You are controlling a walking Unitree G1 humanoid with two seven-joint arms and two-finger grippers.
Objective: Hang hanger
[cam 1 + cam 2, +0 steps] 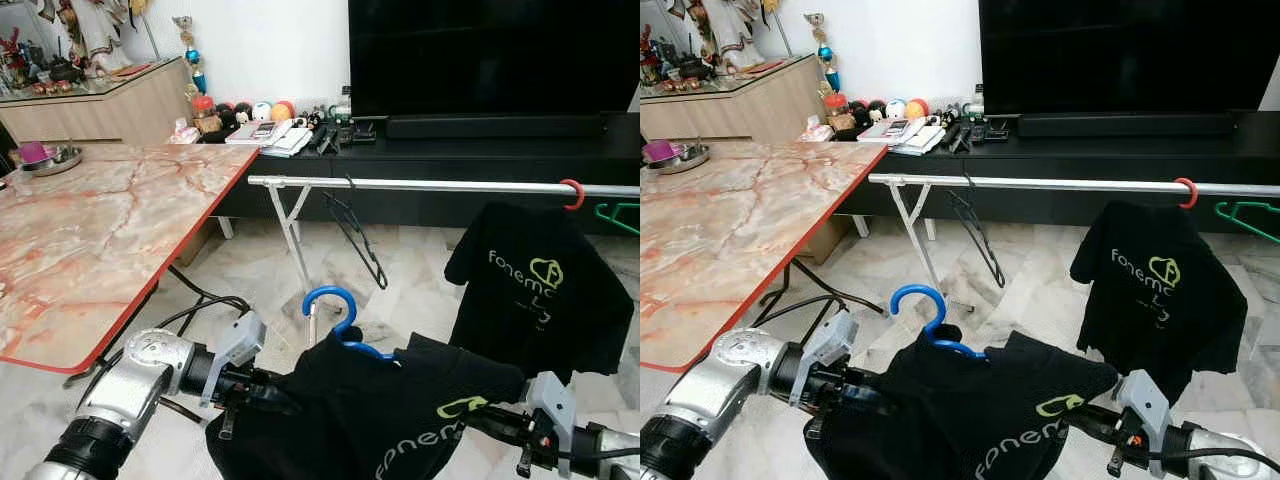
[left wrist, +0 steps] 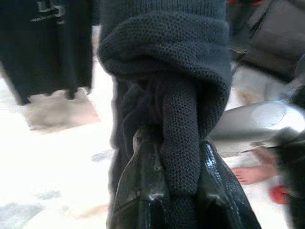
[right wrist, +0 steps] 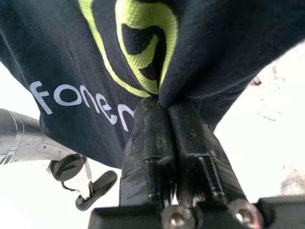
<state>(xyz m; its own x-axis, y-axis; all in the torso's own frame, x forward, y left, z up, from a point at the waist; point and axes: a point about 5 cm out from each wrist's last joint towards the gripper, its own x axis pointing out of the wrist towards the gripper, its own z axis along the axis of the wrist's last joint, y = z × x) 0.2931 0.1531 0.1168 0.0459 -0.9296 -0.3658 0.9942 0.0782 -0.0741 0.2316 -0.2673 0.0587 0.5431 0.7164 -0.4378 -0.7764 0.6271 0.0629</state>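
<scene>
Both tools, the left tool (image 1: pixel 262 388) and right tool (image 1: pixel 497 427), are pinched tight on the black shirt (image 1: pixel 380 420), carrying its blue hanger (image 1: pixel 335 318), which must next go up onto the rail (image 1: pixel 420 185) ahead.

A matt black knitted cloth shirt (image 1: pixel 380 420) is seen on a glossy blue plastic hanger (image 1: pixel 335 315). The rail (image 1: pixel 420 185) is made of smooth shiny metal. The worktop (image 1: pixel 90 240) is finished in polished marble-look stone, and the floor (image 1: pixel 250 270) in glossy tile.
</scene>
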